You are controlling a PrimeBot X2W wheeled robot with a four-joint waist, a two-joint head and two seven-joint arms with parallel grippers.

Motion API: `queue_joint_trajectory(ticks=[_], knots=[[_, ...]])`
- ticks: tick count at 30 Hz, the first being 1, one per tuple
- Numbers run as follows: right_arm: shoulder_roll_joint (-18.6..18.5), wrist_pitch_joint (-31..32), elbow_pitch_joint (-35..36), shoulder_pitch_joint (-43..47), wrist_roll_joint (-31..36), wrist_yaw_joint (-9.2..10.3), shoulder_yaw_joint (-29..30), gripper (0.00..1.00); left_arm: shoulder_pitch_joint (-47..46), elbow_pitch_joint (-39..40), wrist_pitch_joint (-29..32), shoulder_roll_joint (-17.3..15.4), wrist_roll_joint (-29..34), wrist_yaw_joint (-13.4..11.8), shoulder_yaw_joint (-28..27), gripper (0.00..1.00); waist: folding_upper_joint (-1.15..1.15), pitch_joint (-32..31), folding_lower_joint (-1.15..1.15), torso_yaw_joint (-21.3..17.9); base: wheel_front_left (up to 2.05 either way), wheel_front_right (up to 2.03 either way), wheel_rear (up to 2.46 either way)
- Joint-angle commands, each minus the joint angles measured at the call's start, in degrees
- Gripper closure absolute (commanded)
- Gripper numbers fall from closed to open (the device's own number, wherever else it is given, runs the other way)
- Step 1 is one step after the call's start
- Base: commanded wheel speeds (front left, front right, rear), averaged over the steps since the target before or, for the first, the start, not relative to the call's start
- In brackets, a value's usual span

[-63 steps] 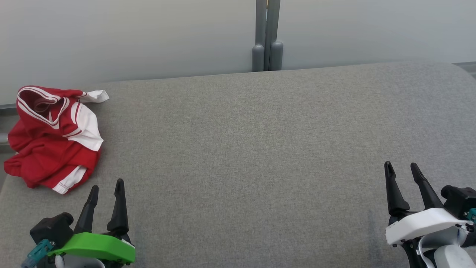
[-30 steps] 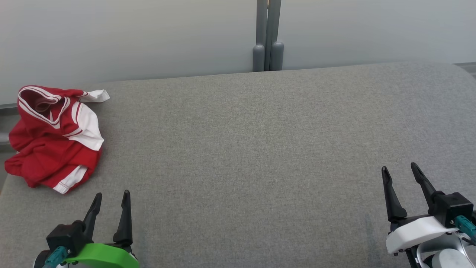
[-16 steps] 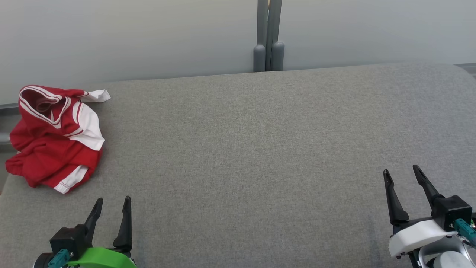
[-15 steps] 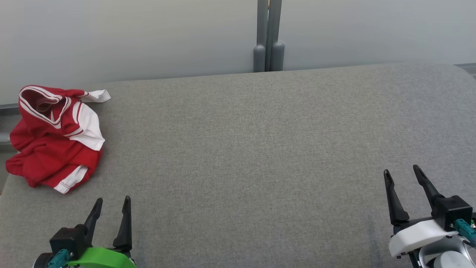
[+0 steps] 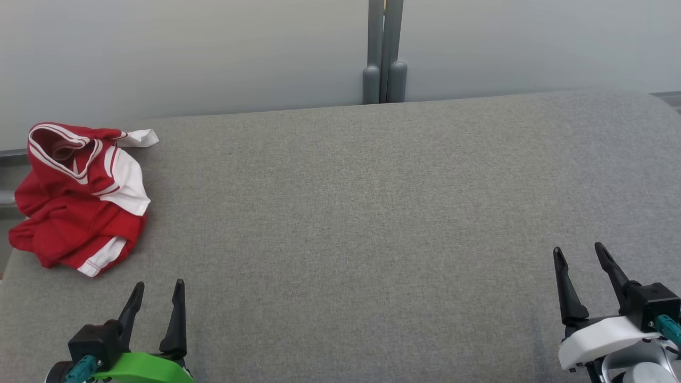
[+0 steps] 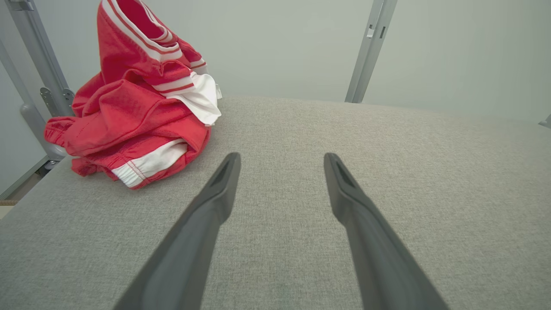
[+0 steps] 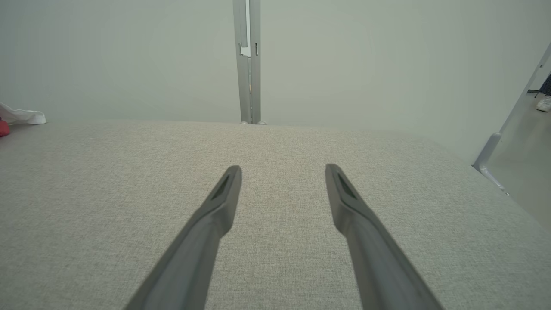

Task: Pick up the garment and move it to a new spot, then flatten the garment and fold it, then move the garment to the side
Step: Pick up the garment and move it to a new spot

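The garment (image 5: 80, 197) is red with white stripes and lies crumpled in a heap at the far left of the grey padded table (image 5: 372, 213). In the left wrist view the garment (image 6: 137, 107) sits ahead and to the left of the fingers. My left gripper (image 5: 158, 287) is at the lower left, just below the heap, open and empty, and the left gripper (image 6: 282, 158) shows bare table between its fingers. Over at the lower right my right gripper (image 5: 579, 250) is open and empty too; the right gripper (image 7: 283, 168) hovers over bare fabric.
A pale wall with a grey metal post (image 5: 384, 53) runs behind the table. The table's left edge lies right beside the garment, with metal frame bars (image 6: 34, 64) beyond it. A white bit of the garment (image 7: 21, 116) peeks in at the right wrist view's left edge.
Both grippers have drawn back slightly toward the bottom of the head view, still open. The garment has not moved.
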State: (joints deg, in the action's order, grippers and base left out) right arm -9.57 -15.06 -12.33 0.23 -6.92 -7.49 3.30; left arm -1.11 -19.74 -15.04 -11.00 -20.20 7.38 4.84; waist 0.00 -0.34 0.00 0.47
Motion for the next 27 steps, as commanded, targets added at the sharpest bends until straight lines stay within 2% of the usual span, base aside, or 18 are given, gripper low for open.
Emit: queue_joint_trajectory(ticks=[1,21,27], knots=[[-0.24,-0.17,-0.15,-0.09,-0.31,0.0,-0.02,0.0,-0.32,0.08,-0.2,-0.19,-0.05,0.18,-0.2,0.0,0.0,0.04,0.0,-0.04,0.0,0.0,0.0],[-0.23,-0.18,-0.37,0.06,-0.52,0.0,-0.07,0.0,-0.43,0.08,-0.2,0.03,0.73,0.19,-0.32,0.0,0.0,-0.19,0.0,0.09,0.0,0.0,0.0],[-0.02,-0.17,0.17,0.47,-0.36,0.0,0.52,0.0,-0.85,0.02,-0.2,-0.06,0.94,0.19,-0.12,0.0,0.0,-0.46,0.0,2.03,0.0,0.0,0.0]])
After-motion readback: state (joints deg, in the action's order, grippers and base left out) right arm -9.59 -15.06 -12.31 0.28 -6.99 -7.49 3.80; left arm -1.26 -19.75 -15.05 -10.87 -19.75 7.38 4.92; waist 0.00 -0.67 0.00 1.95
